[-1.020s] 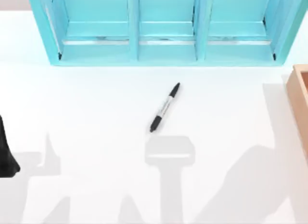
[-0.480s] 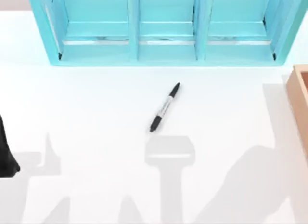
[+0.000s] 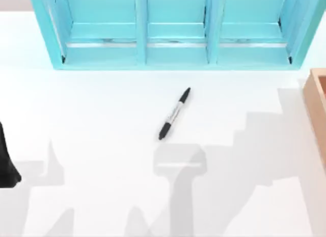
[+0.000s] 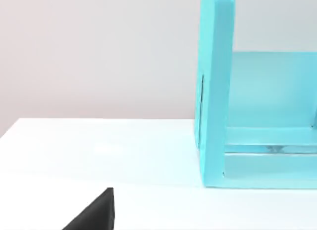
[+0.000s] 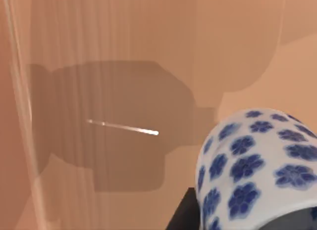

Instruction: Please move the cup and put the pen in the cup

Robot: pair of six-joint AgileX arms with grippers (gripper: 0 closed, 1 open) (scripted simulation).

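The black pen (image 3: pixel 174 113) with its grey label band lies slanted on the white table, just in front of the blue shelf's middle bay. The white cup (image 5: pixel 257 170) with blue flowers sits close in the right wrist view, inside the wooden box, whose tan inner surface lies behind it. My right gripper is shut on the cup, with one dark finger (image 5: pixel 184 216) pressed against its side. My left arm (image 3: pixel 5 163) is parked at the table's left edge, far from the pen.
A light blue shelf unit (image 3: pixel 175 56) with three bays spans the back of the table; its side panel (image 4: pixel 215 91) shows in the left wrist view. The wooden box (image 3: pixel 318 107) stands at the right edge. The right arm's broad shadow covers the front right of the table.
The right arm's shadow on the front right of the table has grown and spread toward the middle. The pen and the left arm have not moved.
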